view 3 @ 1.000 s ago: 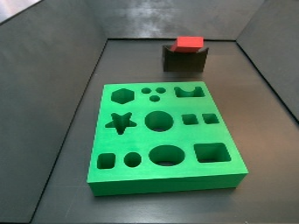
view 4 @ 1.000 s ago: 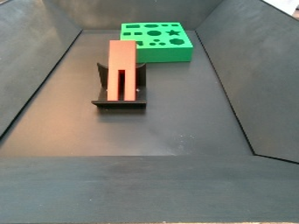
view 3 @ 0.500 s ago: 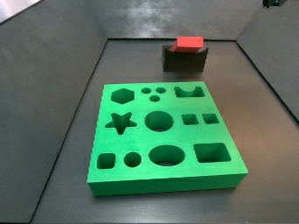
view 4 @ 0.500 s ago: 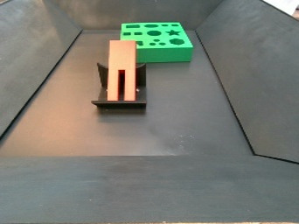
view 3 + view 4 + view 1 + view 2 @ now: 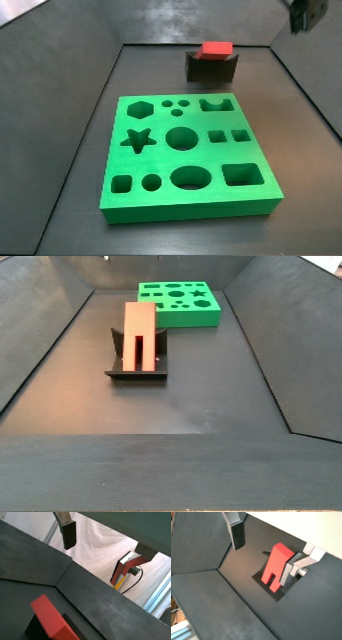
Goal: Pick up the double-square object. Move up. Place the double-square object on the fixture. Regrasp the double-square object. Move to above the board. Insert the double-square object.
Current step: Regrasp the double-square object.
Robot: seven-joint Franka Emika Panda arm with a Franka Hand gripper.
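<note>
Red slotted block rests on dark notched fixture, well below gripper; jaws spread, empty. Green holed board lies apart.

gripper cut off at frame's corner — fixture mostly visible.

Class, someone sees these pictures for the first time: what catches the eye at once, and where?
The bright green board with its shaped holes lies mid-floor. Beyond it the red double-square object rests on the dark fixture. The claw hangs open above, apart from the object.
</note>
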